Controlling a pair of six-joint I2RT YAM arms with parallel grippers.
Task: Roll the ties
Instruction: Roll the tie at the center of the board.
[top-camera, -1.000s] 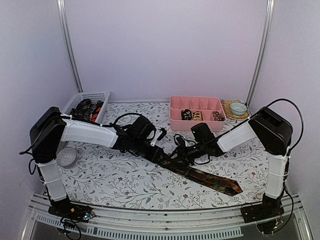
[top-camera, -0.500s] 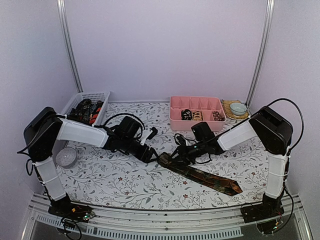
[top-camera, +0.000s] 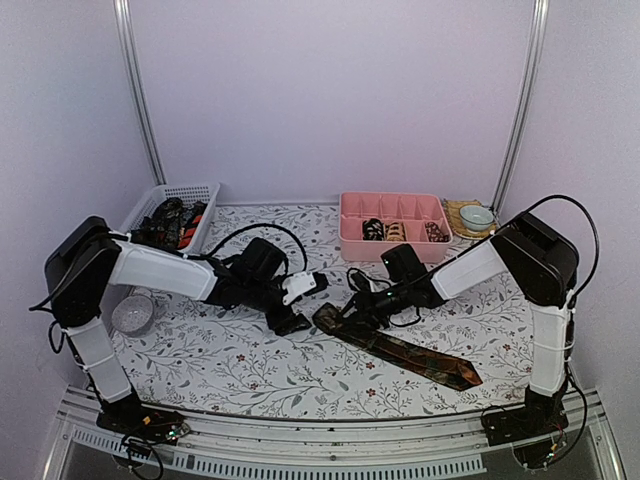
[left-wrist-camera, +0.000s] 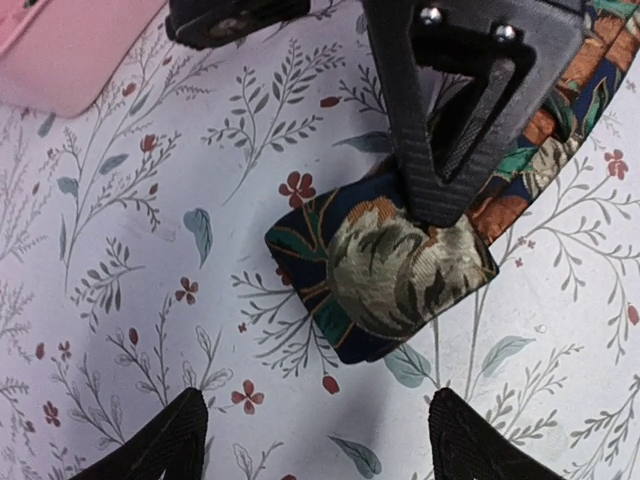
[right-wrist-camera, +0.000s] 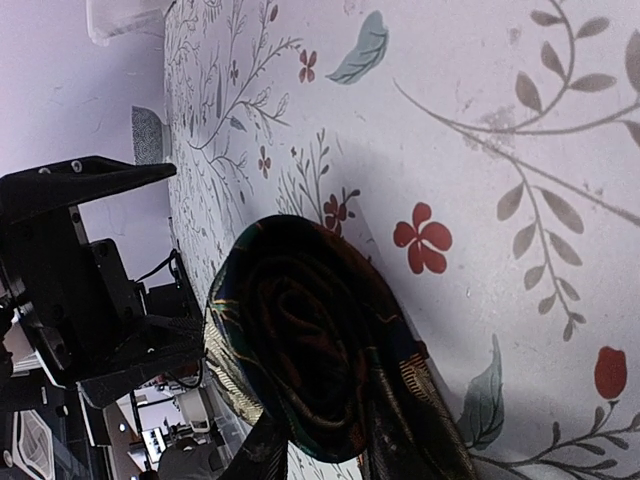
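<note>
The tie (top-camera: 400, 348) lies on the floral table (top-camera: 230, 360), its 10 o'clock end coiled. The coil sits just at 4 o'clock of the left gripper (top-camera: 298, 303), which is spread wide and empty. The right gripper (top-camera: 356, 308), at the coil's 2 o'clock, touches it; I cannot tell whether it is gripping.

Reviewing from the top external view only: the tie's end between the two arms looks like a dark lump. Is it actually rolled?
Observer: Yes. The right wrist view shows the tie end-on, wound in several spiral layers.
Operator: Is the left arm gripping it?
Observer: No. The left pincer stands open, not touching the roll.
Operator: And the right one?
Observer: A finger of the right pincer touches the roll's edge.
</note>
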